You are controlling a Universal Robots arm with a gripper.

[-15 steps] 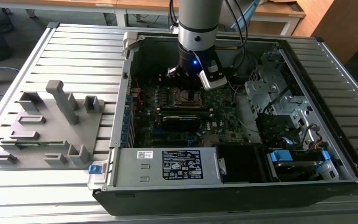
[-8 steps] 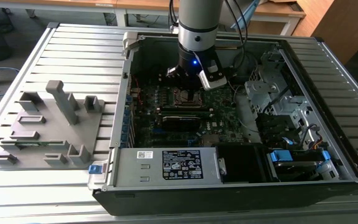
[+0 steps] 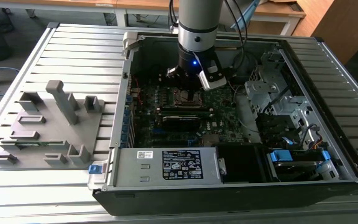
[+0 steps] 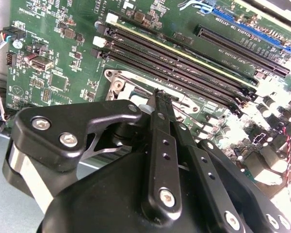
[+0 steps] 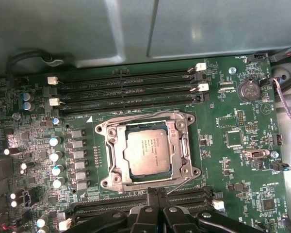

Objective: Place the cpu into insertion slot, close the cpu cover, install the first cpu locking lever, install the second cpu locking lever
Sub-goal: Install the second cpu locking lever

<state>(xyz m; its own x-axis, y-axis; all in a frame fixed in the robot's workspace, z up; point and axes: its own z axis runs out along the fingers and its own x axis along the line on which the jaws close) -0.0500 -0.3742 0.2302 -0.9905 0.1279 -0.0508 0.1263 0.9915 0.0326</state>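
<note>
Exterior view, left to right: a grey fixture block [image 3: 48, 123] on the slatted table [image 3: 17, 60]; the open computer case [image 3: 241, 186]; inside it the arm's gripper [image 3: 191, 81], directly above the insertion slot [image 3: 187, 97] on the green motherboard [image 3: 166, 116].

First wrist view: the cpu [image 5: 146, 153] lies flat in the insertion slot [image 5: 111, 160], its grey-brown top exposed within the silver rim. The cpu cover [image 5: 148, 122] appears lowered around the chip, its square window framing it, though full closure cannot be confirmed. A thin wire lever [image 5: 182, 183] runs along the socket edge nearest the gripper [image 5: 156, 198].

Both wrist views: the fingertips are pressed together, gripping nothing, just short of that socket edge. Memory slots [image 5: 126, 90] run parallel beyond the socket.
</note>
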